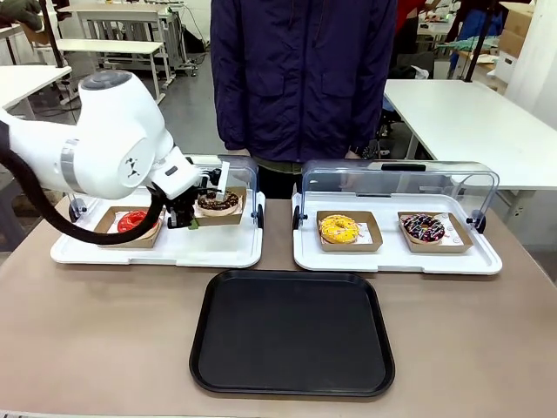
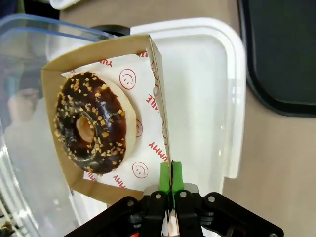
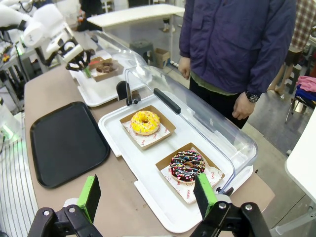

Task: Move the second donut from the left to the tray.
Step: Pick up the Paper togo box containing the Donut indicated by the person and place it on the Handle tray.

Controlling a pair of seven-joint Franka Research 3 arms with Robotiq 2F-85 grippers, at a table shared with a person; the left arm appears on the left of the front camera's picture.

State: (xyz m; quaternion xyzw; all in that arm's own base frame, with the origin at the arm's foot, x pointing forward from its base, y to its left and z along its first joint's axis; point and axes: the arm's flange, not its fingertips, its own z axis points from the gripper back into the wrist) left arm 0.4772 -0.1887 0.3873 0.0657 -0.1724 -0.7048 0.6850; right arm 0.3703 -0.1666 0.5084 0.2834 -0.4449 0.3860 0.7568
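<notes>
A: Front view: the left tool [image 1: 193,219], at left of centre, is pinching the cardboard square's edge under the second donut from the left [image 1: 218,201]; the tray [image 1: 292,332] is sitting lower centre on the counter [image 1: 104,340].

B: Left wrist view: the pads [image 2: 164,174] are clamping only a thin wall; it is likely risking tearing or tipping the donut.

A: Right wrist view: the right tool [image 3: 147,196] is gaping wide, holding nothing, at the bottom edge.

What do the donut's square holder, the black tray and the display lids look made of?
Holder: thin brown cardboard, matte; its wall stands folded where the left end effector pinches it, with a printed paper liner inside. Tray: likely moulded plastic, black with a dull sheen and a raised rounded rim. Lids: clear hard plastic, see-through with glare, dark handle on top.
</notes>
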